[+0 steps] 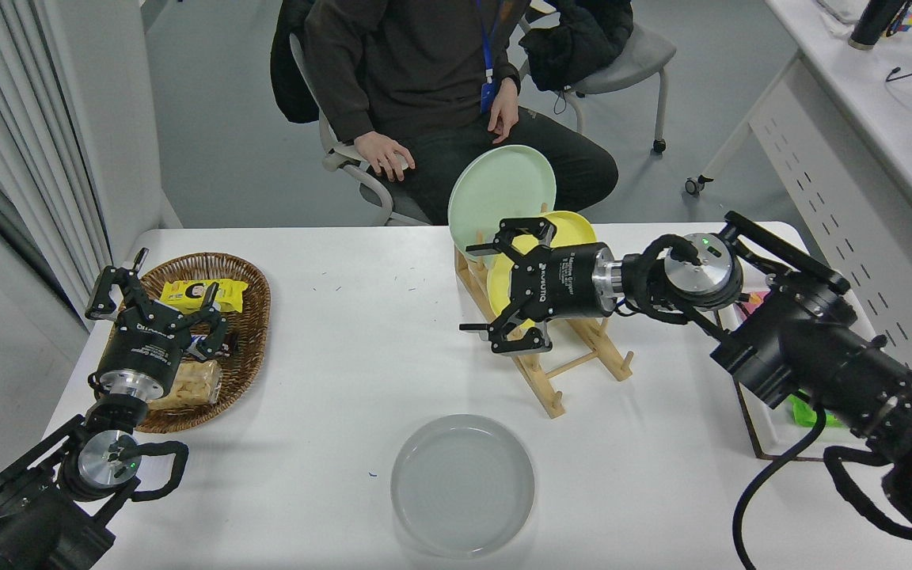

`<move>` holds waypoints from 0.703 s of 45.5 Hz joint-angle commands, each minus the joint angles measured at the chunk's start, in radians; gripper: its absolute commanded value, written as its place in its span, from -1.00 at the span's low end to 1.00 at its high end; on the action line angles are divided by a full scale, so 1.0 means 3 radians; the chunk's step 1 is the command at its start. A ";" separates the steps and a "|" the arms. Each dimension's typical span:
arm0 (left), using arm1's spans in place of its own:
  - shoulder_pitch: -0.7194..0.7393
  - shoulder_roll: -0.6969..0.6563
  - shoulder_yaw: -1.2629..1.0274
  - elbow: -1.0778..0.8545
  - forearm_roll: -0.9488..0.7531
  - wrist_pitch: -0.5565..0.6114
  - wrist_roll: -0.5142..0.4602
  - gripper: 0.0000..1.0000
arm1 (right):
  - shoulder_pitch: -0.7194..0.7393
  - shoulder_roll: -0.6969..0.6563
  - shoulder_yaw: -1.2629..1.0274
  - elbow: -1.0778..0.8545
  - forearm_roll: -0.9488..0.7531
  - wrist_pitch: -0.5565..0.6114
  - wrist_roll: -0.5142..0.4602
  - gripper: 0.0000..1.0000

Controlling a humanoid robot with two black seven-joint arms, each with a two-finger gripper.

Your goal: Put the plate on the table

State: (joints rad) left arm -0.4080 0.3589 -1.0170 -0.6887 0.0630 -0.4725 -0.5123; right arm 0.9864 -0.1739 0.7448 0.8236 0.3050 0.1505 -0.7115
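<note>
The plate (462,484) lies flat on the table (329,372), well apart from the wide-spread right tool (507,289).

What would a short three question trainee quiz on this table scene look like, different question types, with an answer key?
1. True or false: the grey plate lies flat on the table.
2. Which plates stand in the wooden rack? A) grey and yellow B) mint-green and yellow C) mint-green only
3. Fill in: the left gripper hovers over the wicker ____.

Key:
1. True. Nothing touches it.
2. B. The mint-green plate and yellow plate stand on edge there, with the right gripper in front of them, jaws open.
3. Basket, holding snack packets.
</note>
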 commanded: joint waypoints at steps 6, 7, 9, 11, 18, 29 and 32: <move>0.0000 0.0000 0.0000 0.0000 0.0000 0.0000 0.0005 0.96 | -0.0102 0.0012 0.0391 -0.0020 -0.0106 0.0107 0.0035 0.98; 0.0000 0.0000 0.0000 0.0000 0.0000 0.0000 0.0000 0.96 | -0.0113 0.0007 0.0396 -0.0010 -0.0142 0.0107 0.0065 0.98; 0.0000 0.0000 0.0000 0.0000 0.0000 0.0000 0.0000 0.96 | -0.0138 -0.0003 0.0417 0.0001 -0.0244 0.0112 0.0137 0.98; 0.0000 0.0000 0.0000 0.0000 0.0000 0.0000 0.0000 0.96 | -0.0143 -0.0003 0.0427 0.0001 -0.0407 0.0107 0.0244 0.98; 0.0000 0.0000 0.0000 0.0000 0.0000 0.0000 0.0000 0.96 | -0.0148 -0.0024 0.0514 0.0001 -0.0873 0.0102 0.0684 0.98; 0.0000 0.0000 0.0000 0.0000 0.0000 0.0000 0.0000 0.96 | -0.0097 -0.0059 0.0570 0.0026 -0.1098 0.0107 0.0909 0.98; 0.0000 0.0000 0.0000 0.0000 0.0000 0.0000 0.0000 0.96 | -0.0082 -0.0075 0.0616 0.0021 -0.1098 0.0107 0.0935 0.98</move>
State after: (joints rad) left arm -0.4080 0.3589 -1.0170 -0.6887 0.0629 -0.4725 -0.5116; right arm 0.9500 -0.1852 0.8957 0.8279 0.0374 0.1808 -0.5013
